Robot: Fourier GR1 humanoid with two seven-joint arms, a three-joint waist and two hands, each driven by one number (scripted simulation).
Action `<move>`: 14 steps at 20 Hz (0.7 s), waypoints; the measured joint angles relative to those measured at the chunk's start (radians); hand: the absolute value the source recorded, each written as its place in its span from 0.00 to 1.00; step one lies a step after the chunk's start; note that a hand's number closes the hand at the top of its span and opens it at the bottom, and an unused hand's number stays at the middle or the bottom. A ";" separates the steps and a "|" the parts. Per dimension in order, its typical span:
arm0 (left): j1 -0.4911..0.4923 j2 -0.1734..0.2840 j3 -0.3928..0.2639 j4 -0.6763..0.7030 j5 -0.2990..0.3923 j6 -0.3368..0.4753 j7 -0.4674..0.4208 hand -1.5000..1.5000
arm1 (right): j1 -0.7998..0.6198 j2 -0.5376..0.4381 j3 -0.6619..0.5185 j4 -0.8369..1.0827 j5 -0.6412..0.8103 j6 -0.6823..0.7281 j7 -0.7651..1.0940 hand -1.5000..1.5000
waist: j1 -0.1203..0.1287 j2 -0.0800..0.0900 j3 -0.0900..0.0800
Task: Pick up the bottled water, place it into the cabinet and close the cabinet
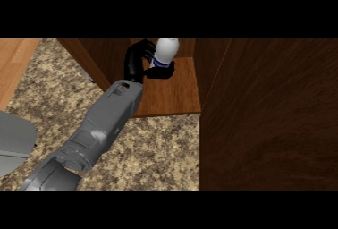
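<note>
Head view: I see one grey forearm (105, 120) coming up from the lower left across the speckled counter (158, 147) into the open cabinet (173, 89). Which arm it is, I can't confirm from this angle. Its black hand (140, 62) has fingers (160, 71) curled round the bottled water (165, 51), pinching it near the blue label. Bottle sits upright inside the cabinet, over the wooden shelf floor near the back. Dark cabinet door (271, 116) stands open at right. Grey object (14, 143) at left edge.
</note>
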 measured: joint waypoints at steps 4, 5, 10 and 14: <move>-0.014 -0.002 0.000 0.038 -0.016 0.046 -0.003 0.00 | -0.007 -0.003 0.000 0.005 -0.003 0.005 -0.004 0.00 | -0.003 0.001 0.001; -0.017 -0.002 0.001 0.045 -0.017 0.050 -0.004 0.00 | -0.012 0.000 0.002 0.002 -0.006 0.002 0.003 0.00 | -0.003 0.000 0.001; -0.026 -0.001 0.013 0.070 -0.016 0.063 0.001 0.00 | -0.011 0.003 0.011 -0.009 -0.001 -0.006 0.011 0.00 | -0.008 -0.001 0.002; -0.030 0.001 0.023 0.082 -0.013 0.063 0.007 0.00 | -0.016 0.000 0.001 -0.001 -0.011 -0.002 0.005 0.00 | -0.011 0.000 0.003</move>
